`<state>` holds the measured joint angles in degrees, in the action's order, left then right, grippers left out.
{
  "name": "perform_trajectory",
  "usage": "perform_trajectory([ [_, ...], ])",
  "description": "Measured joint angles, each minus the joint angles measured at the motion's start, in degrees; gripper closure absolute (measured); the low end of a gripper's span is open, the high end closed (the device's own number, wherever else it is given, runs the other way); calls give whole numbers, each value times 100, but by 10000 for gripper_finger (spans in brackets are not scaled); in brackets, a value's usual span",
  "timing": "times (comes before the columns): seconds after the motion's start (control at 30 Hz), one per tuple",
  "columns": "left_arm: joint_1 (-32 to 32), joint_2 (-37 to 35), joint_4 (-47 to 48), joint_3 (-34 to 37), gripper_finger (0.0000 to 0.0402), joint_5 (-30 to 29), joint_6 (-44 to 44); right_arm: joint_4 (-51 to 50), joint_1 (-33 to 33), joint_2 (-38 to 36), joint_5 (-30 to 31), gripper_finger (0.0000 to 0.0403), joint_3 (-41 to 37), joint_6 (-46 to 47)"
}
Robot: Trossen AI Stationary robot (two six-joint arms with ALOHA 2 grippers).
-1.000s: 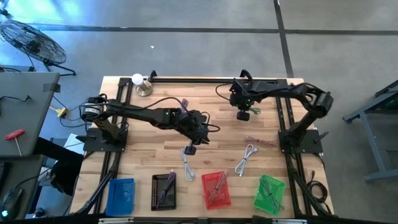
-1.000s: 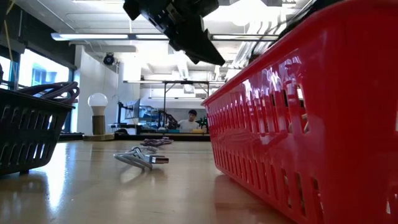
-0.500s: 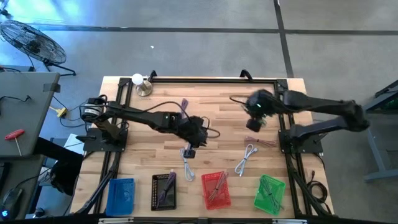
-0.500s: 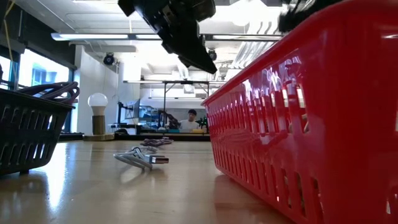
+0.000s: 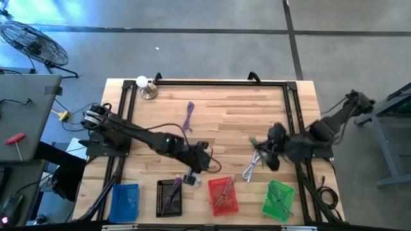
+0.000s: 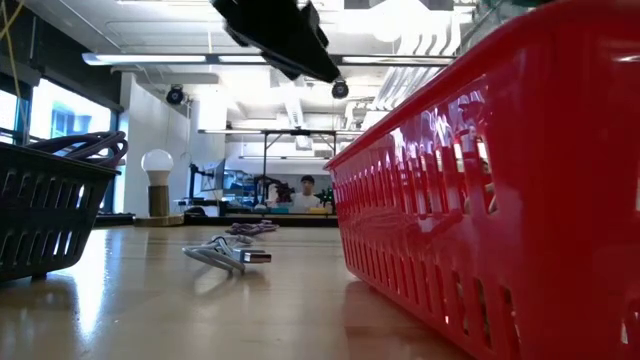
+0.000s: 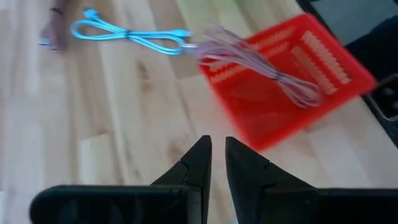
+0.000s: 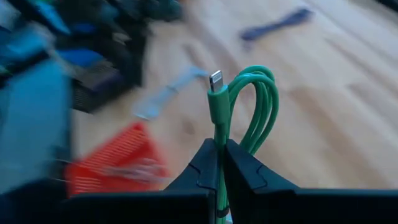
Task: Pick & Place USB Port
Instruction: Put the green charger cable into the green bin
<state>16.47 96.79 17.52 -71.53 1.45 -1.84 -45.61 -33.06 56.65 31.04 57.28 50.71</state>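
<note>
My right gripper (image 5: 271,153) hovers over the table's right part, just far of the green basket (image 5: 278,199), and is shut on a coiled green cable (image 8: 252,112). A white cable (image 5: 252,165) lies flat on the wood beside it. My left gripper (image 5: 192,174) hangs above the table between the black basket (image 5: 169,196) and the red basket (image 5: 223,194). Its fingers (image 7: 214,155) stand a narrow gap apart with nothing between them. A second white cable (image 6: 225,255) lies on the wood below it. A purple cable (image 5: 188,115) lies farther back. My right gripper pinches the green cable's bundled strands (image 8: 221,140) between its two fingers, near one end of the coil. The loop and a connector (image 8: 216,79) stick out past the fingertips. The cable is lifted clear of the table.
A blue basket (image 5: 125,202) stands at the near left. The red basket holds pink cables (image 7: 273,71). A lamp with a white bulb (image 5: 144,86) stands at the far left corner. Black frame rails run along the table's sides. Bare wood shows in the middle.
My right gripper has swung from near the table's far edge toward the near right, carrying the green cable down the right side to a spot by the green basket. My left gripper has moved toward the near edge, coming between the black and red baskets.
</note>
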Motion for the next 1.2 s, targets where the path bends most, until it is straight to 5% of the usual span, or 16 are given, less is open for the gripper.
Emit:
perform_trajectory([
  [0.3, 883, 2, 221, 0, 357, -868, 102, 1736, -1506, 930, 1173, 403, 0, 938],
  [0.7, 1730, 2, 207, 0, 357, -1243, 238, 776, -2504, 1806, 1841, 402, 0, 4027],
  [1.2, 1879, 2, 199, 0, 357, -1301, 202, -1151, -2494, 2228, -468, 402, 185, 6675],
])
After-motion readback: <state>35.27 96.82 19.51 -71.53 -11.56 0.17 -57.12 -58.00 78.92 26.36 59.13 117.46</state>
